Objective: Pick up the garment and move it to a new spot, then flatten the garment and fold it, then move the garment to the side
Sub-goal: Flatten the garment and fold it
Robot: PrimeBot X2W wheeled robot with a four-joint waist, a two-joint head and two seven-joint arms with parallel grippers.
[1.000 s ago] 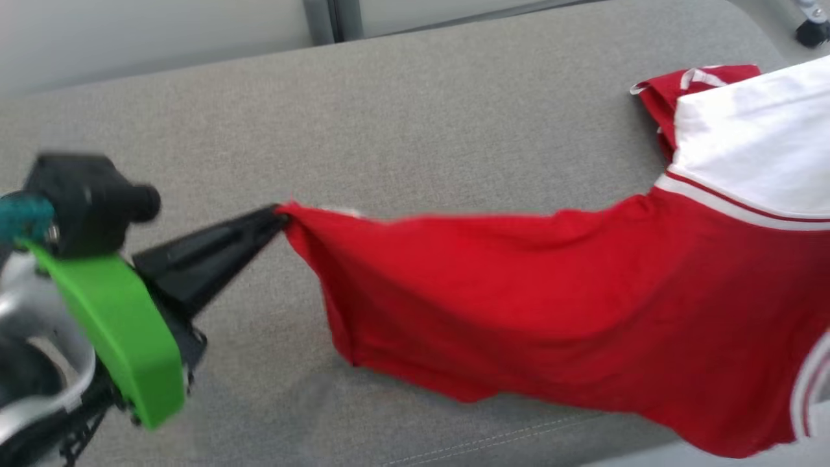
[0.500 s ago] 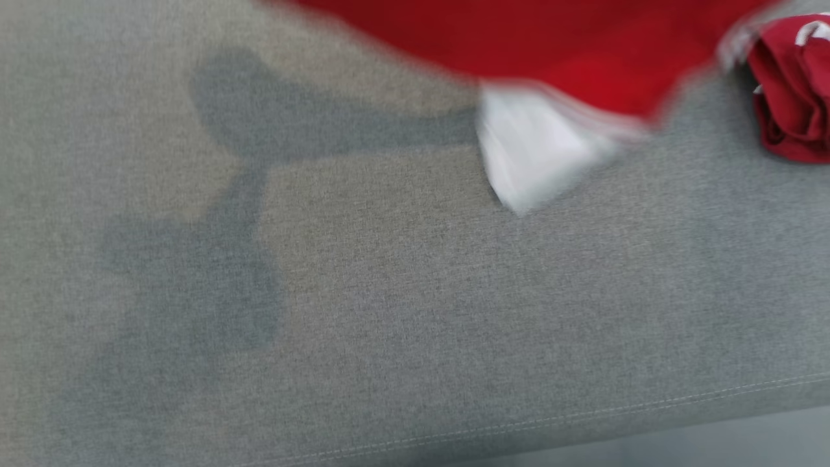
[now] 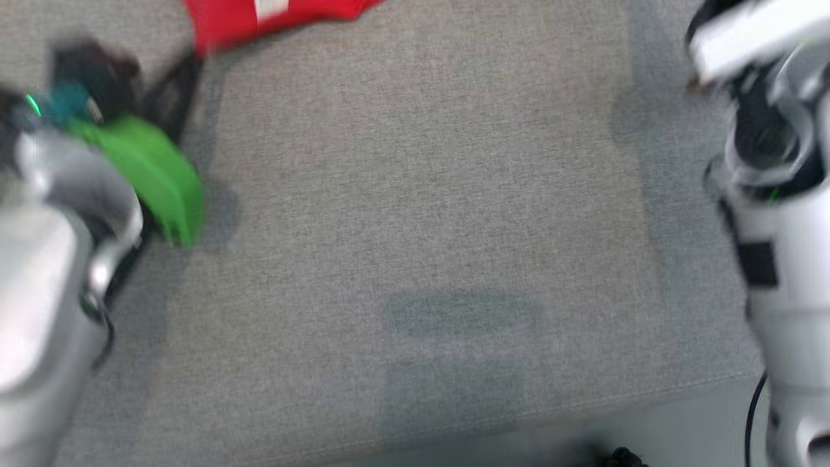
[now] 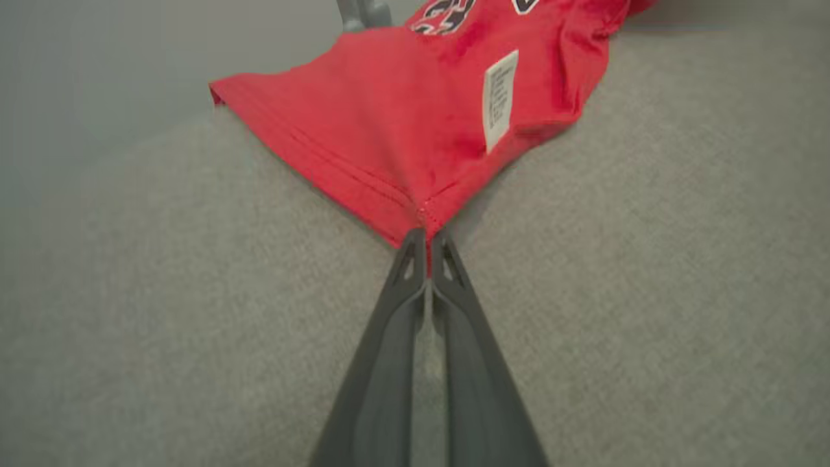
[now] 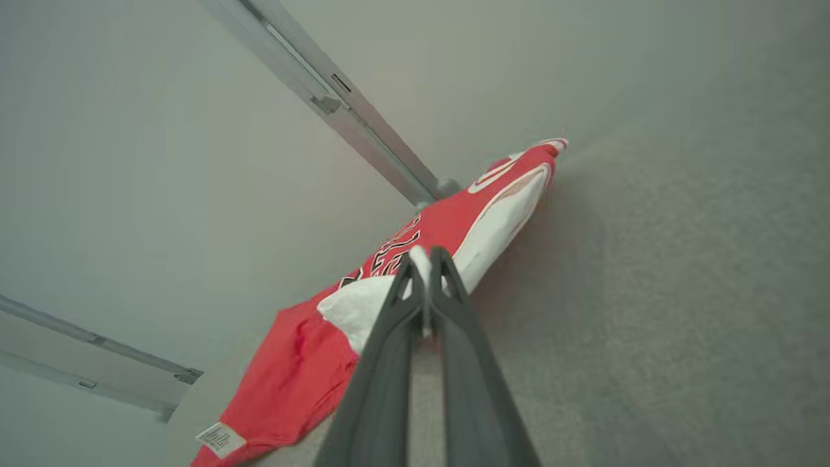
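The red garment (image 4: 415,117) is clamped at a hem corner by the fully closed left gripper (image 4: 425,243), mid-frame in the left wrist view, and at its white part by the closed right gripper (image 5: 425,259), mid-frame in the right wrist view; two holds are judged to be for spreading it over the grey cushion (image 3: 421,194). In the blurred head view it is cut off at the top left

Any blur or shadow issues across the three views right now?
Head view: motion-blurred, red jersey and left gripper smeared, soft shadows on the grey cushion. Left wrist view: sharp. Right wrist view: sharp, evenly lit, right gripper crisp.
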